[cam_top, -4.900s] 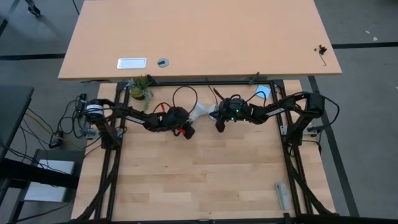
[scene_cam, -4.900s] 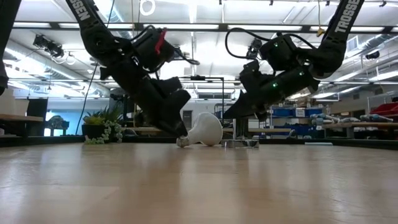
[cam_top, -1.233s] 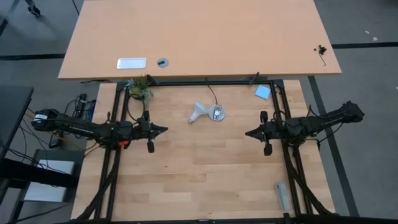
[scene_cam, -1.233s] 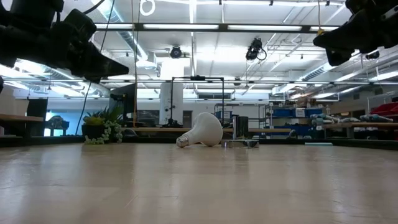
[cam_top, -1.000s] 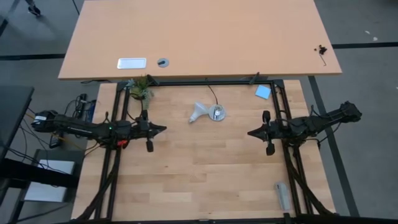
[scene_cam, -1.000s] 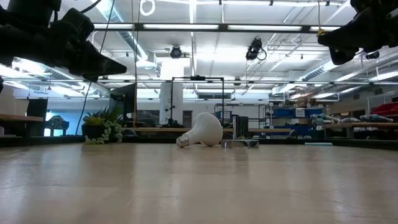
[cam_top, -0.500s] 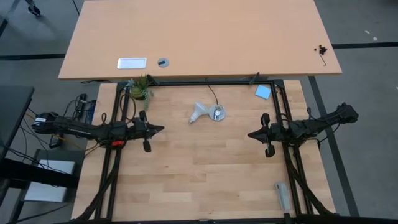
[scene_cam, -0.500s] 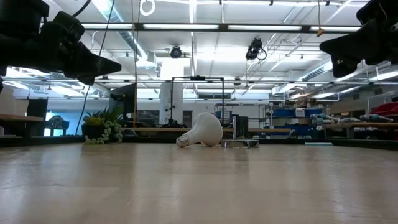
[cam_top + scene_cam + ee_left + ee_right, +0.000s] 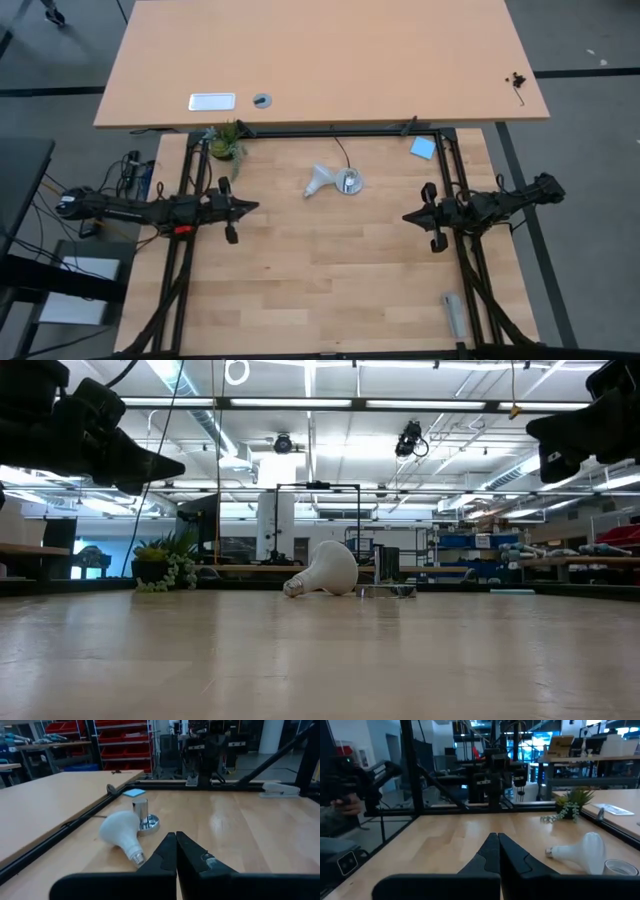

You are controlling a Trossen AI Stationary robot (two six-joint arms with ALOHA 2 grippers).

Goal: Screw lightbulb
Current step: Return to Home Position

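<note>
Note for you: both arms have drawn back since a few seconds ago. Left gripper (image 9: pixel 252 206) and right gripper (image 9: pixel 406 216) flank the socket disc (image 9: pixel 349 182), well apart from it, fingers pressed together, empty. Lightbulb (image 9: pixel 318 181) lies sideways just beside the disc (possibly touching), so it is unscrewed.

- Lightbulb (image 9: pixel 318 181): white globe, silvery-grey screw base.
- Socket disc (image 9: pixel 348 182): silver, with a cord (image 9: pixel 338 152) in black.
- Worktop (image 9: pixel 330 280): pale blond wood, patterned in narrow planks.
- Frame rails (image 9: pixel 330 133): black.
- Square pad (image 9: pixel 423 148), 1 o'clock: light blue.
- Potted plant (image 9: pixel 224 141), 11 o'clock: green.
- Left pincer (image 9: pixel 255 206), right pincer (image 9: pixel 407 216): black.
- Left arm (image 9: pixel 130 210): a red patch is seen.
</note>
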